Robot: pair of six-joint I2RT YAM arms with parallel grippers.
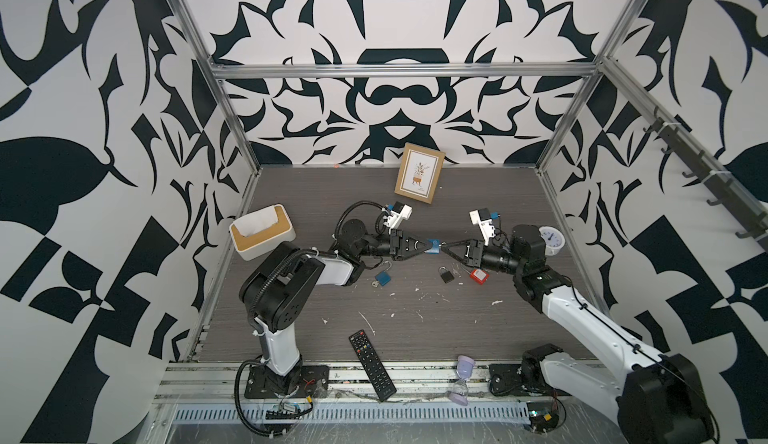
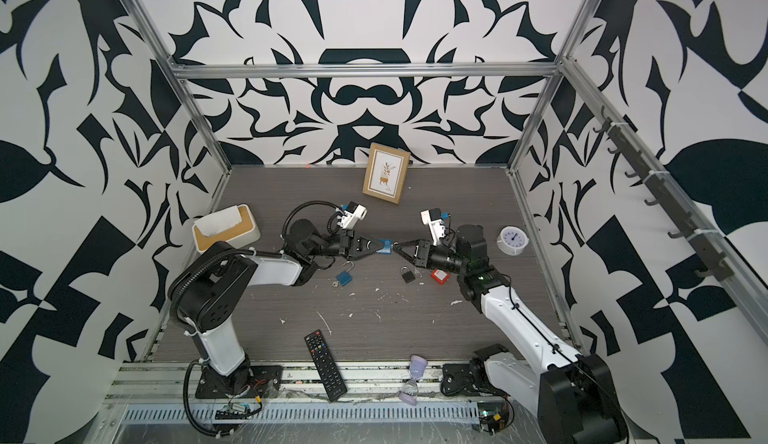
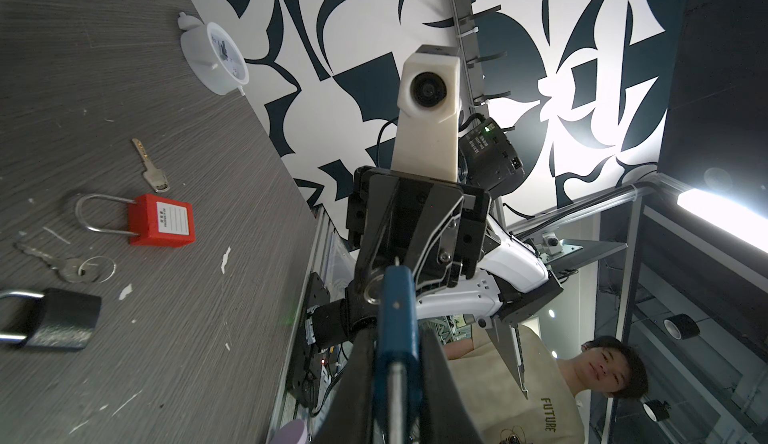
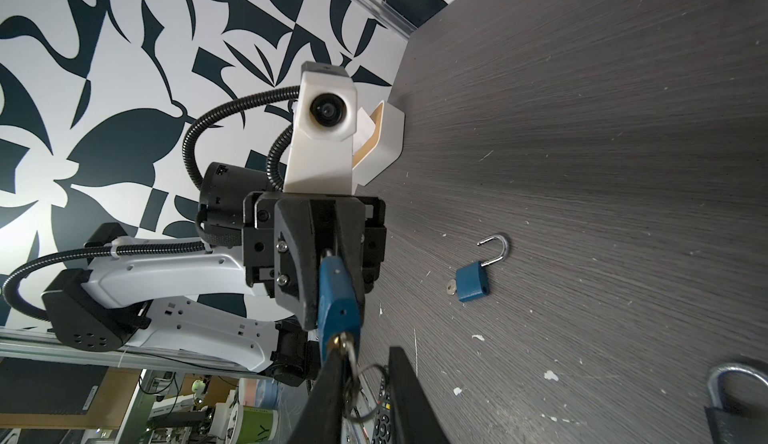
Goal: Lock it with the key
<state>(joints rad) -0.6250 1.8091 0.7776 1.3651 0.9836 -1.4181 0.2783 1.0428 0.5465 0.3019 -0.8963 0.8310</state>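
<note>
A blue padlock hangs in mid-air over the middle of the table, with my left gripper shut on its body. A silver key with a wire ring sits in the keyhole at the padlock's end. My right gripper faces the left one, its jaws around the key. One finger lies against the key and the other stands apart from it, so the gripper is open.
On the table below lie an open blue padlock with a key in it, a black padlock, a red padlock and loose keys. Round about stand a tissue box, picture frame, clock, remote and hourglass.
</note>
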